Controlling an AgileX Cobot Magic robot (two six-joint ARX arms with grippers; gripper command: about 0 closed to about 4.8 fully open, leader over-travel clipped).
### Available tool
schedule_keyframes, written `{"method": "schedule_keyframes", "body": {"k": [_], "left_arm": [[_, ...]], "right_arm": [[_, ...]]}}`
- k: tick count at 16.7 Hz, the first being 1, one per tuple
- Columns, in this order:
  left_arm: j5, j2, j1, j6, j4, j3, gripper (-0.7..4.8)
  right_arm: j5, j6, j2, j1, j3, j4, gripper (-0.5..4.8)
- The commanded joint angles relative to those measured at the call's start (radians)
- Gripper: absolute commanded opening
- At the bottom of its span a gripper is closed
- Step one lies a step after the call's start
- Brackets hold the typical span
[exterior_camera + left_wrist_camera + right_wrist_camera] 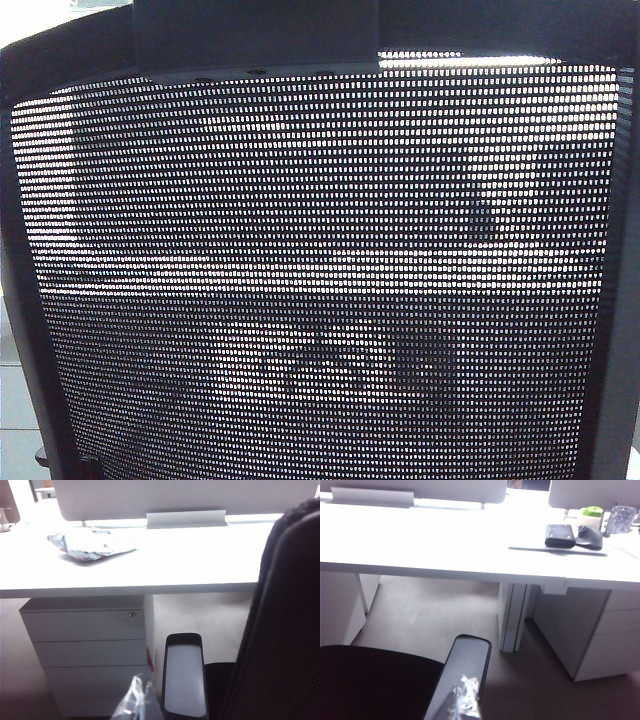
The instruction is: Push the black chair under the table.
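Black chair (320, 280) before the table (165, 565), seat not yet under its front edge.
I see the left gripper (136, 702) beside one armrest (185, 677), the right gripper (465, 700) over the other; both are shut.

My black chair (320, 280) shows a fine grid mesh in a solid black frame, its armrest (185, 677) grey-topped with a black rim. The table (150, 565) is white; under it sits a white drawer cabinet (87, 650), and on it a grey-white crumpled bag (92, 545). My left gripper (136, 702) and right gripper (465, 700) look glassy pale.
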Motion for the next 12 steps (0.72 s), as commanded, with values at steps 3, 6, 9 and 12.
{"method": "schedule_keyframes", "body": {"k": [3,6,9,12], "left_arm": [[0.003,0.001,0.003,-0.010,0.013,0.000,-0.06],[0.008,0.001,0.003,-0.013,0.013,0.000,-0.05],[0.030,0.001,0.003,-0.185,0.016,0.003,-0.06],[0.045,0.001,0.002,-0.282,0.095,0.056,-0.06]], "right_arm": [[-0.002,0.002,0.000,0.000,0.000,0.021,-0.05],[-0.003,0.006,0.000,0.000,0.000,0.022,-0.05],[-0.033,0.105,0.000,0.000,0.000,0.055,-0.05],[-0.083,0.259,0.000,0.000,0.007,0.281,-0.06]]}}
